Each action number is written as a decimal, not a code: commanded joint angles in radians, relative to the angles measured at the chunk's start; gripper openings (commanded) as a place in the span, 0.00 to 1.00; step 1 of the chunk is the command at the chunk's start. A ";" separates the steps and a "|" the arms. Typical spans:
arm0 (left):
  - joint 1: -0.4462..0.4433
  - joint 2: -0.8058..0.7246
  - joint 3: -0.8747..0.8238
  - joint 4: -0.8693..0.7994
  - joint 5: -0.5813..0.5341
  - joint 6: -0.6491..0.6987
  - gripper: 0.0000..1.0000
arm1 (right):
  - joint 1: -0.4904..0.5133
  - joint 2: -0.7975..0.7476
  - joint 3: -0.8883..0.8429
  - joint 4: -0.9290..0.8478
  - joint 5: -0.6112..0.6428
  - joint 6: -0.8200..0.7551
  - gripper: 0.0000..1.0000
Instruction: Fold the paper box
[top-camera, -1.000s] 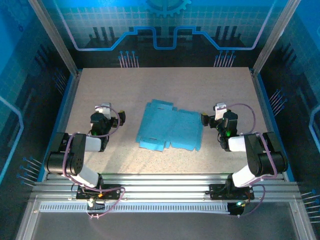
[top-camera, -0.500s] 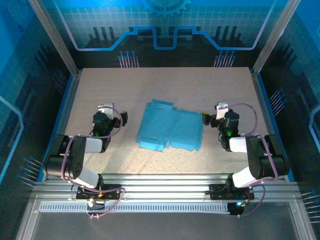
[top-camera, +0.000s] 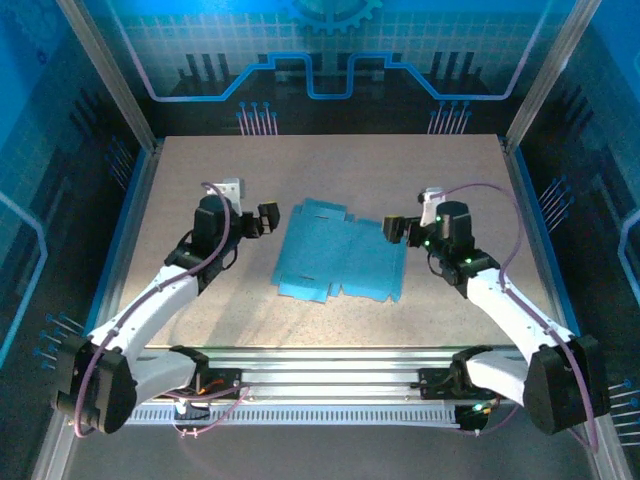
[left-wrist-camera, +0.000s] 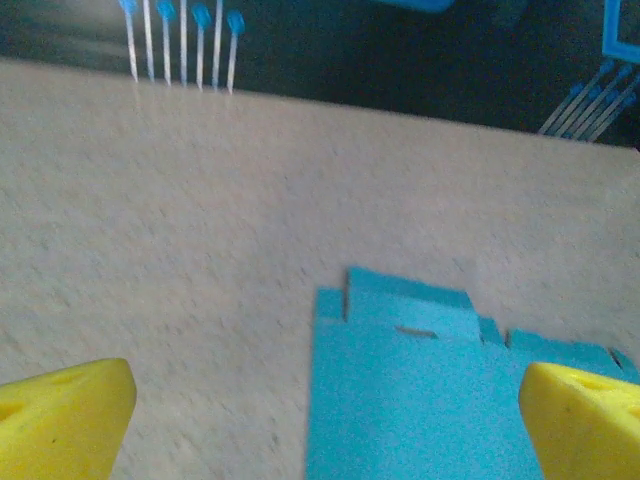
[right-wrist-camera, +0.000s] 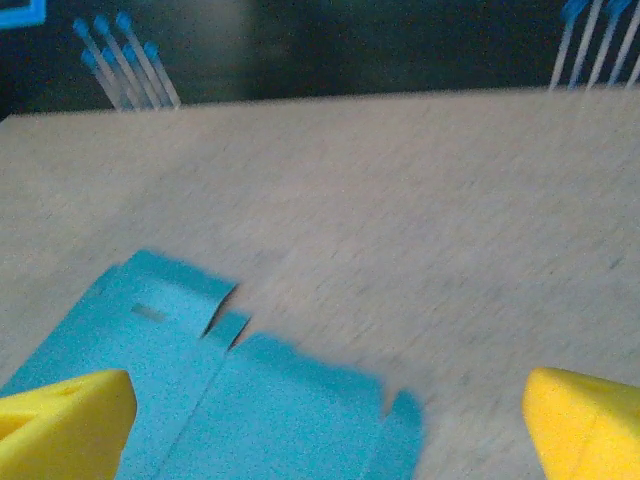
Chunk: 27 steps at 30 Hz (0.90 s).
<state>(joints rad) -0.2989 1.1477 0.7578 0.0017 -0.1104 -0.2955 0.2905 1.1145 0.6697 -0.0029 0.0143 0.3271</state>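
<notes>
The left gripper (top-camera: 262, 220) is spread wide and empty, just beside the left edge of the paper box (top-camera: 342, 255). The right gripper (top-camera: 393, 230) is equally spread and empty, at the sheet's far right corner. Both arms stretch forward from their bases and angle inward, wrists high over the table (top-camera: 400, 165). The light blue box lies flat and unfolded mid-table between them, and each wrist view shows it between yellow fingertips (left-wrist-camera: 60, 420).

No readable text, labels or numbers anywhere.
</notes>
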 joint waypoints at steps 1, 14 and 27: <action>-0.013 0.067 0.050 -0.258 0.135 -0.142 0.99 | 0.047 -0.027 0.010 -0.206 -0.010 0.165 1.00; -0.094 0.284 0.103 -0.257 0.198 -0.165 0.99 | 0.087 0.007 -0.087 -0.310 -0.110 0.389 1.00; -0.153 0.494 0.244 -0.291 0.109 -0.194 0.99 | 0.084 0.102 -0.123 -0.271 -0.164 0.439 1.00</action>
<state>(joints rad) -0.4385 1.6035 0.9592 -0.2581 0.0364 -0.4732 0.3664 1.1946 0.5655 -0.2932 -0.1169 0.7311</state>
